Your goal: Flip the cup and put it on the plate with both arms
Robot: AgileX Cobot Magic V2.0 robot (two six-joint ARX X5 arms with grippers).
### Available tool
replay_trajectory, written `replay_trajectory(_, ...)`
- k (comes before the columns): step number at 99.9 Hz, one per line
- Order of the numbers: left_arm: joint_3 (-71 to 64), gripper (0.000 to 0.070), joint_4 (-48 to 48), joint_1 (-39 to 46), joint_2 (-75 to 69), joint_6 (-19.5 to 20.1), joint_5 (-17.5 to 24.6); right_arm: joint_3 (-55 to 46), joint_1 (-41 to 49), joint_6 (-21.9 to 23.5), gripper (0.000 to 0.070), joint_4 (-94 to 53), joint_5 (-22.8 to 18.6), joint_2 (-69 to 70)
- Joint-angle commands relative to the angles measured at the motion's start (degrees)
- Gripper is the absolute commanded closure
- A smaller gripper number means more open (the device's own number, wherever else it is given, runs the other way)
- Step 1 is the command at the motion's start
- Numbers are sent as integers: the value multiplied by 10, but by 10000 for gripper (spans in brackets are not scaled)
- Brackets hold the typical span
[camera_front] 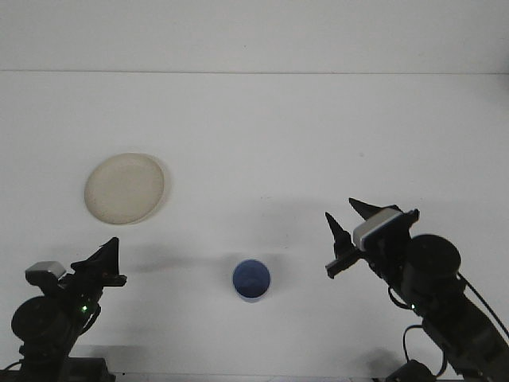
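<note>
Cup upright, both arms clear

White worktop (278, 127). Round cream plate (125, 188) far left. Right claw (351, 223) spread wide, holding nothing. Left claw (102, 261): shut, empty. Small blue cup (251, 280) stands mouth-up between them, untouched.

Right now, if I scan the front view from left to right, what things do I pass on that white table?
left gripper → plate → blue cup, standing open side up → right gripper, fingers spread and empty. The left gripper and plate overlap somewhat in their sideways span.
</note>
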Motion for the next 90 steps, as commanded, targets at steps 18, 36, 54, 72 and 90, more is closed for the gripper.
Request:
replay_trajectory(18, 175, 686, -118, -34, 211, 166, 83, -127, -28, 13, 366, 55, 40, -112)
replay_trajectory(36, 271, 450, -201, -93, 326, 230, 135, -176, -47, 6, 366, 53, 42, -159)
replay_trajectory(54, 354, 269, -303, -174, 426, 263, 134, -187, -55, -1, 366, 50, 40, -163)
replay_trajectory(72, 426, 269, -382, -260, 522, 276, 116, -187, -55, -2, 366, 50, 40, -163)
replay_trajectory(90, 475, 268, -401, -340, 601, 283, 64, -187, -55, -2, 366, 50, 40, -163)
